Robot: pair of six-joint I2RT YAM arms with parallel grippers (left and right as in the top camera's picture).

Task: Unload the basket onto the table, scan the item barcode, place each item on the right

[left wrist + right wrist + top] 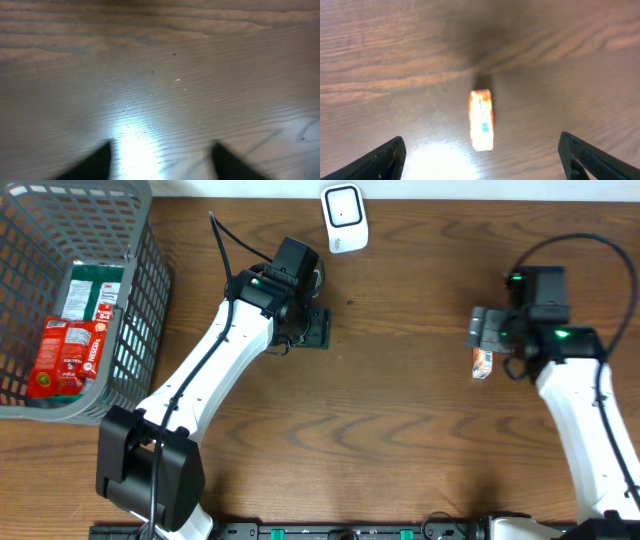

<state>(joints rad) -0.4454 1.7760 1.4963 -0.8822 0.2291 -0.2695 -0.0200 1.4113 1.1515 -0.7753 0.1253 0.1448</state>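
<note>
Right gripper (pixel 488 330) is open wide. In the wrist view its 2 fingers (pixel 382 160) sit at the frame edges and touch nothing. The orange box (pixel 481 120) lies on the table (pixel 400 420) between them, on the right side, with blue print on top too blurred to read. It's well apart from the white scanner (pixel 343 218) at the far edge. Left gripper (pixel 161 150) is left of centre, fingers parted over bare wood. The grey basket (pixel 140 300) at far left holds red packets (pixel 65 355).
</note>
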